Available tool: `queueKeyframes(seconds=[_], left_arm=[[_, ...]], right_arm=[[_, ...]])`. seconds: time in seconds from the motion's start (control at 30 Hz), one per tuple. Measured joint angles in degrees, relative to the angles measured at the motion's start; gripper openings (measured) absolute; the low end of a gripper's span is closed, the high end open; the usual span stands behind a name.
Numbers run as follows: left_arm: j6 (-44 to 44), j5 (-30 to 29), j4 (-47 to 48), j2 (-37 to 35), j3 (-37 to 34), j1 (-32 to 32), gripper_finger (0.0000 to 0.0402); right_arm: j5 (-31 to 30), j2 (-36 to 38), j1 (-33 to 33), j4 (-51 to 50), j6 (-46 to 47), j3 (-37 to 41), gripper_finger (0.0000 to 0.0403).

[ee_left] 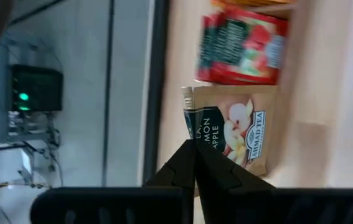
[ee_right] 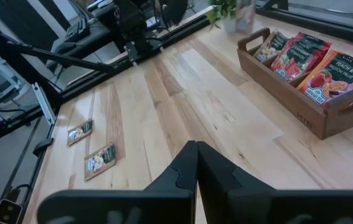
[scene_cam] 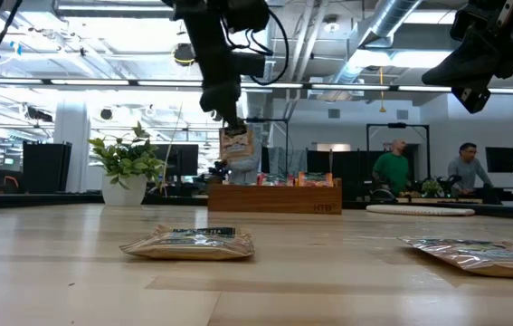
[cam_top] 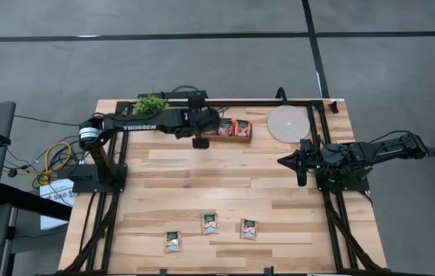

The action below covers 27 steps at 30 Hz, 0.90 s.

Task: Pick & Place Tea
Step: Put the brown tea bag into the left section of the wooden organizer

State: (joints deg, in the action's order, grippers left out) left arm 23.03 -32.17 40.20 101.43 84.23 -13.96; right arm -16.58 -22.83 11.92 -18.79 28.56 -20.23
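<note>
Tan with a dark green label, the lemon-apple sachet (ee_left: pixel 235 134) hangs pinched by its edge between the tips of the left gripper (ee_left: pixel 195 149), directly above the wooden tray (scene_cam: pixel 274 196) at the far side of the table (cam_top: pixel 225 184). From table height the same sachet (scene_cam: pixel 235 143) dangles under the left arm, clear of the tray's rim. In the tray stand more tea packets: a red one (ee_right: pixel 297 53) in the middle compartment and an orange one (ee_right: pixel 335 71) next to it, with a darker one (ee_right: pixel 269 45) at the end near the handle. From above, the left gripper (cam_top: pixel 199 140) sits just beside the tray's near end.

Three further sachets lie flat near the front edge of the table, well apart from the tray: one (cam_top: pixel 173 241) nearest the left side, one (cam_top: pixel 210 223) in the middle, one (cam_top: pixel 248 228) to the right.

The right gripper (cam_top: pixel 300 162) waits over the right side of the table, its fingers pressed together with nothing between them. A round pale disc (cam_top: pixel 288 123) rests at the far right corner, beside the tray. A potted plant (cam_top: pixel 149 103) stands at the far left corner. Beyond the table, several people (scene_cam: pixel 428 167) are in the room.
</note>
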Motion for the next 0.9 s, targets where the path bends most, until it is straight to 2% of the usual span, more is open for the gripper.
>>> queueKeyframes(seconds=[0.17, 0.47, 0.9], left_arm=[[6.52, 0.38, -3.3, 1.6, 0.04, -2.42, 0.0], [12.57, 0.29, -5.93, 5.77, 0.0, -4.05, 0.0], [13.86, -0.14, -10.02, 10.57, -0.02, -6.43, 0.0]], right_arm=[[0.0, 0.0, -0.01, 0.06, 0.0, 0.0, 0.0], [-0.02, 0.0, -0.04, 0.98, 0.0, 0.0, 0.0], [-0.02, -0.01, -0.04, 1.21, 0.0, 0.0, 0.0]])
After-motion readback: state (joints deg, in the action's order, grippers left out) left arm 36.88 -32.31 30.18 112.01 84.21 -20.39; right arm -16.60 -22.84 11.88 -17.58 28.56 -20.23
